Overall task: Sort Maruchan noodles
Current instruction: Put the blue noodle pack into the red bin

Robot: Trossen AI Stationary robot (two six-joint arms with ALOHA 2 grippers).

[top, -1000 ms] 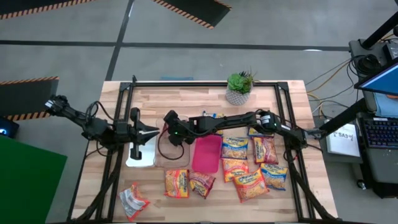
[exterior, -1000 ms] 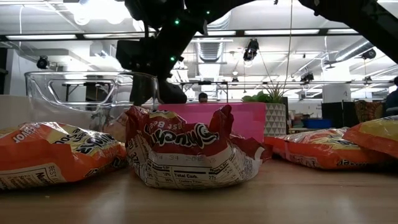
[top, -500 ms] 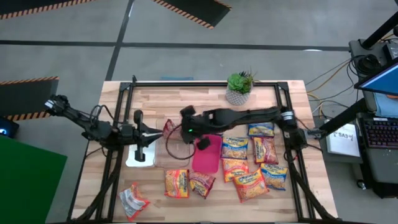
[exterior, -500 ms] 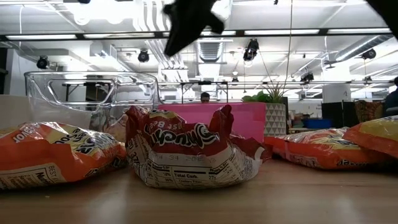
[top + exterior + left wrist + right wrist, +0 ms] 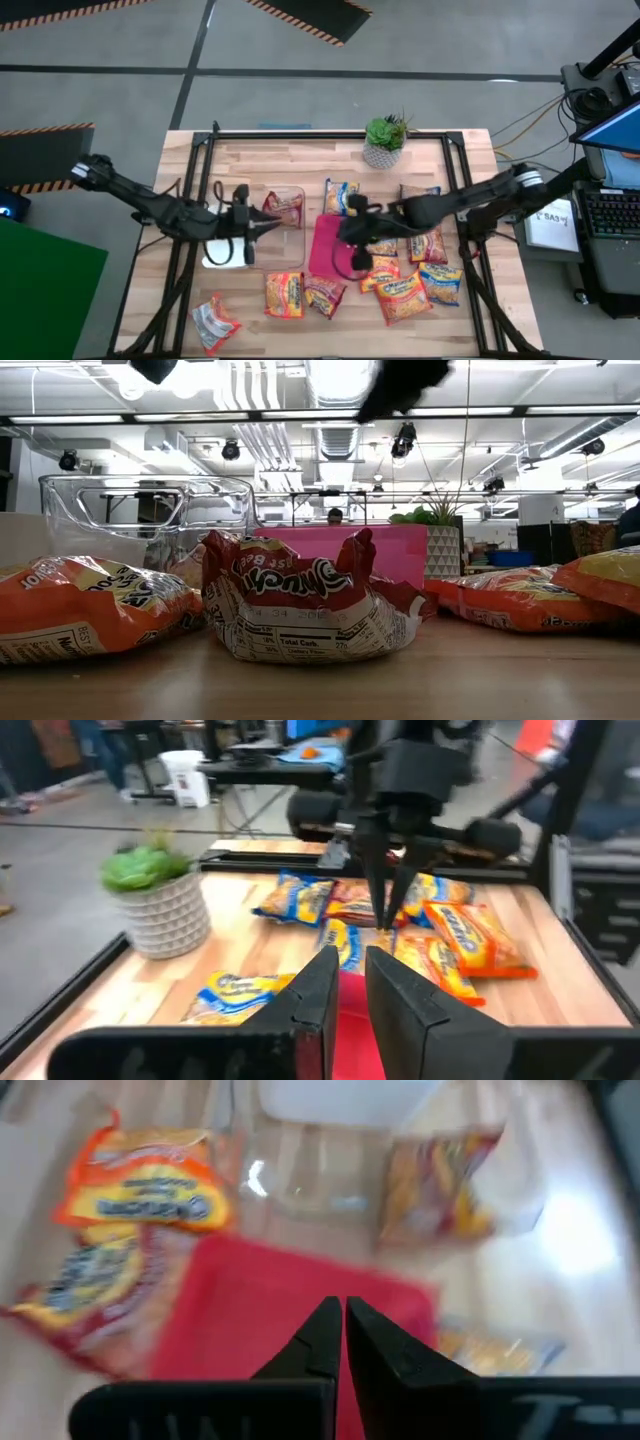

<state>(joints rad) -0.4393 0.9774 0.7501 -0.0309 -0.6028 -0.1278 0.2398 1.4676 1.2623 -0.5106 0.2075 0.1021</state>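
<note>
Several Maruchan noodle packets lie flat on the table's right and near parts. One red-accented packet lies in the clear tray, and a blue one lies on the wood behind the red tray. My right gripper hangs shut above the red tray, with nothing between its fingers. My left gripper hovers over the clear tray's left part, shut and holding nothing; its wrist view looks across at the right gripper.
A white tray sits left of the clear one. A potted plant stands at the far edge. A crumpled silver-red packet lies near the front left corner. Black frame rails run along both sides.
My right gripper has drawn back from over the clear tray toward the table's right, rising and rolling, and now hangs over the red tray. A red-accented packet now shows lying in the clear tray. My left gripper has moved right, from over the white tray to the clear tray.
</note>
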